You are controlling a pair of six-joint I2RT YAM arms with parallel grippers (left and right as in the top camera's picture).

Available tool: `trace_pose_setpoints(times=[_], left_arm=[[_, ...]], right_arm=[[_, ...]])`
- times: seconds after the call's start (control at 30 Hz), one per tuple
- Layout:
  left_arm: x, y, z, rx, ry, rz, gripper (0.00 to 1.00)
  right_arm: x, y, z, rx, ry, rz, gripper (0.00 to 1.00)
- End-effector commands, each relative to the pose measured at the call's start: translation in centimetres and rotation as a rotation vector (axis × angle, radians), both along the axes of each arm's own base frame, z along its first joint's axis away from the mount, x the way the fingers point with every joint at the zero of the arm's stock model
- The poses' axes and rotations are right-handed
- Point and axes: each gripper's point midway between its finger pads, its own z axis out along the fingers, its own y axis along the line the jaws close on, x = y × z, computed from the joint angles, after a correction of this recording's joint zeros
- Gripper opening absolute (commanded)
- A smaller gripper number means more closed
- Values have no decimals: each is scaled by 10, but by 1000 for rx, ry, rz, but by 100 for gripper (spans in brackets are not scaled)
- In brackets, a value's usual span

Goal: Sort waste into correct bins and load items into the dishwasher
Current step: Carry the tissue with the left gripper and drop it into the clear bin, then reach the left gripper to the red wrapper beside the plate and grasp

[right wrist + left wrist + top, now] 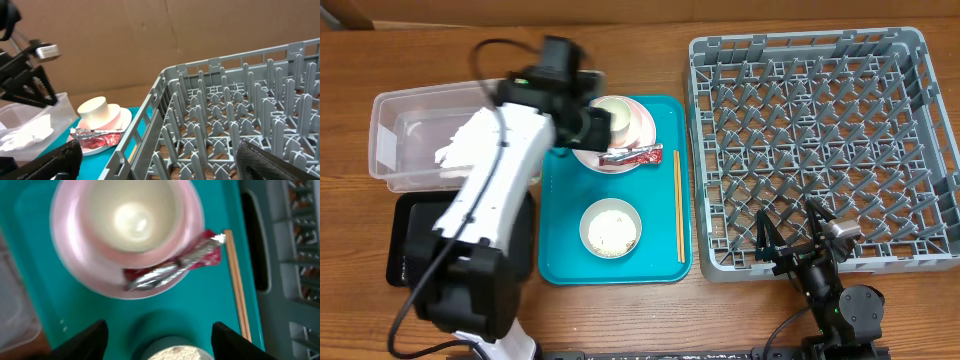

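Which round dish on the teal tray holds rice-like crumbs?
The grey-white bowl standing alone; the cream cup on the pink plate looks empty, with a red wrapper beside it.

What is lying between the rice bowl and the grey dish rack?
The wooden chopsticks, on the teal tray's right edge between bowl and rack, seen in the overhead view.

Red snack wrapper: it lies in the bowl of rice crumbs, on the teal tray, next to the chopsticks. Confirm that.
One thing is wrong. The red snack wrapper lies on the edge of the pink plate, not in the bowl of rice crumbs. The overhead view shows this. The rest holds: it is on the teal tray, next to the chopsticks.
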Motion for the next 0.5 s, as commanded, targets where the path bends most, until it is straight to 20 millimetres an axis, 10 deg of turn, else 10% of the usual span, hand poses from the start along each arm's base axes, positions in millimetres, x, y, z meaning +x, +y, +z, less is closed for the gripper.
trace_pose_setpoints(times=[0.0, 0.47], left_arm=[[2, -14, -20, 153, -28, -94, 72], [14, -32, -75, 286, -15, -259, 71]], right_arm=[[0, -2, -1, 1, -5, -10, 100], [0, -2, -1, 2, -5, -10, 100]])
